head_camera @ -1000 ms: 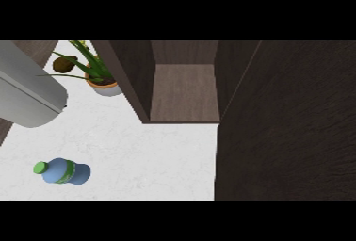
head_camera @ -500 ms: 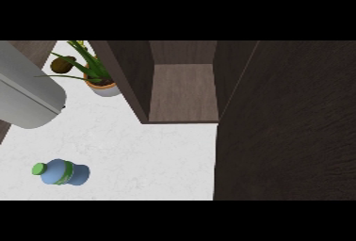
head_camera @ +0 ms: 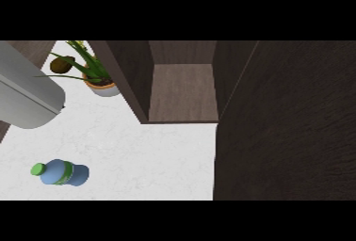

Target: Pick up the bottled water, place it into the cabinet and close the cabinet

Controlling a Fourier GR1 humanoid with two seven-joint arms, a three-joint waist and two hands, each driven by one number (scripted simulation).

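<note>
Head view: the bottle point(head_camera: 60, 173) stands untouched on the white bench point(head_camera: 146, 150), well apart from the open cabinet point(head_camera: 182, 92), whose door point(head_camera: 288, 122) swings wide to admit it. A plant point(head_camera: 94, 75) sits beside the cabinet. Neither hand shows, so their state cannot be told.

Bottle point(head_camera: 61, 173) left of cabinet point(head_camera: 182, 89); plant point(head_camera: 94, 70) behind.
</note>
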